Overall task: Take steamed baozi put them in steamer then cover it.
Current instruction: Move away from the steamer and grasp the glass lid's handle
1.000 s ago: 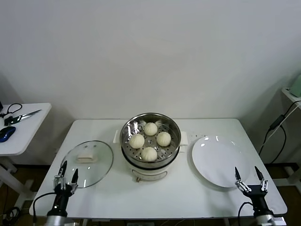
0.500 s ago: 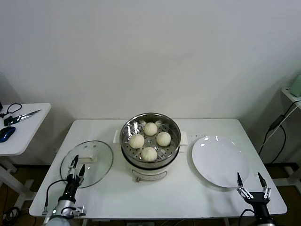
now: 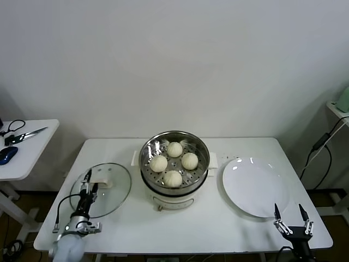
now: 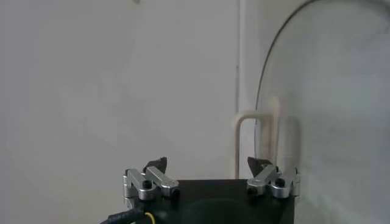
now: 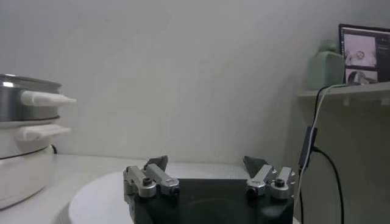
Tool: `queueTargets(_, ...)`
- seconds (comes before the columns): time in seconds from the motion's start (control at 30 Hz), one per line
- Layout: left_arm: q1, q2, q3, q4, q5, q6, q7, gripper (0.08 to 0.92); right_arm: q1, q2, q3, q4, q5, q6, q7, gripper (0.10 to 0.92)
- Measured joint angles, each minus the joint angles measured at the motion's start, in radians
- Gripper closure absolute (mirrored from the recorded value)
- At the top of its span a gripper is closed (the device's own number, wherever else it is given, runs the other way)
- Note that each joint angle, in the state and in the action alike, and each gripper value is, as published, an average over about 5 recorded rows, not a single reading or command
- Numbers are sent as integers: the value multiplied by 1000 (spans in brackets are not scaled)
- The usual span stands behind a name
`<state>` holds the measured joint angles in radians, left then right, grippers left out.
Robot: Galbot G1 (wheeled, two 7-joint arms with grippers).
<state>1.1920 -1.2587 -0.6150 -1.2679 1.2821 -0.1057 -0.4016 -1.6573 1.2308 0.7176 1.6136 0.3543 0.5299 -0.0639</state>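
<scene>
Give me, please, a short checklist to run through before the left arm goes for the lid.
1. All four steamed baozi in the steamer: ok.
2. Plate has no buns on it: ok.
3. Cover lying flat on the table, left of the steamer, handle up: ok.
4. Left gripper over the cover by the handle, jaws open: ok.
5. Jaws lined up across the handle: cannot tell.
6. Right gripper at the table's near edge, away from the steamer, open: ok.

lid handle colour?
Cream-white, a rectangular handle on the clear glass lid with its metal rim. Shows best in the head view.
</scene>
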Motion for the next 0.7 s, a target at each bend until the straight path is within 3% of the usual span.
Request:
queueTargets(0.17,-23,1,-4,30,11,4,4,303,2,2,-3,-4,-4,2,1,203)
queueTargets(0.7,-25,-10,-8,51,10,11,5,770,10,10,-14,-6,-15,5,2,203)
